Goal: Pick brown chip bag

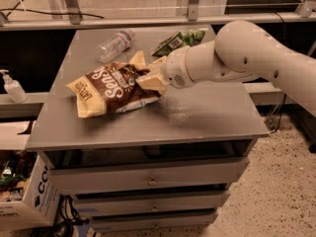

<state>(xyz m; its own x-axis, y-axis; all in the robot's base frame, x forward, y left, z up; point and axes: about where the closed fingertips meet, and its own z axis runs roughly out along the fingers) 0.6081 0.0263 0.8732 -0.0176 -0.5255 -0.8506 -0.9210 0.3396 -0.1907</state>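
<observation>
The bottle lies behind the chip bag on the table (my gripper grips the bag's right end).

One brown bag, one green bag and one clear bottle in the frame's upper half. One arm with one gripper, centre frame, its two fingers clamped on the brown bag's right end. Three drawers below. One pump bottle, left edge. One box, lower left.
</observation>
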